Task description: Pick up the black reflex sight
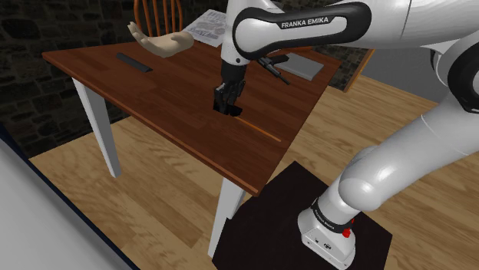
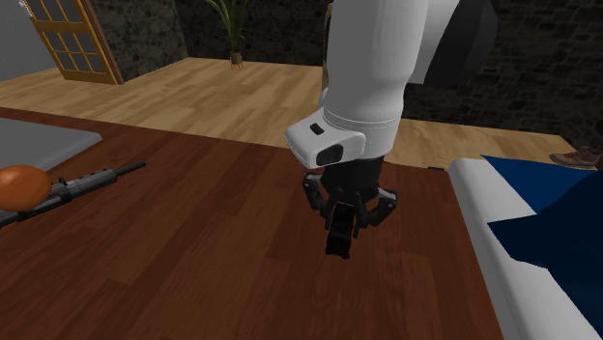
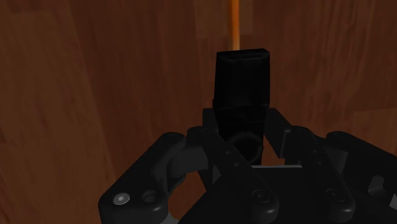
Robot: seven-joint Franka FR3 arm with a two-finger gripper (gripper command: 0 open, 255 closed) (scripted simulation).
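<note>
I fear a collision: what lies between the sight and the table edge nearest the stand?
A thin orange stick lies flat there, starting beside the sight; the shoulder view shows it.

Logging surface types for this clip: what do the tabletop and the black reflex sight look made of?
The tabletop looks like wood: reddish-brown, with plank seams and grain streaks and a mildly glossy finish. The reflex sight is flat matte black with no texture or shine. It could be plastic or metal; the look leaves it open.
</note>
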